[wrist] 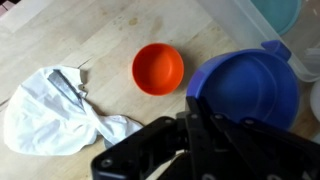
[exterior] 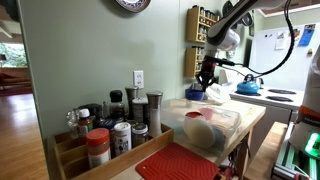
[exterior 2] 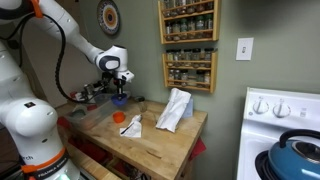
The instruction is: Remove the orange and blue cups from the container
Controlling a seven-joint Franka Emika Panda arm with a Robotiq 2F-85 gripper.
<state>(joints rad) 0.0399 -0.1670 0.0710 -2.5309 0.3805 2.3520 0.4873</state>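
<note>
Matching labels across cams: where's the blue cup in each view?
In an exterior view: blue cup right of centre, just below the gripper.
In an exterior view: blue cup left of centre, hanging under the gripper.
Wrist view: blue cup large at right, its near rim at the gripper.
Shared landmark: the gripper, which meets the cup in all three views.

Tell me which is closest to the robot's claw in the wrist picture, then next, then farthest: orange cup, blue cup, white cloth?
1. The blue cup, right beside the gripper, on the picture's right.
2. The orange cup, above the gripper and a little to the left.
3. The white cloth, bunched at the far left.
</note>
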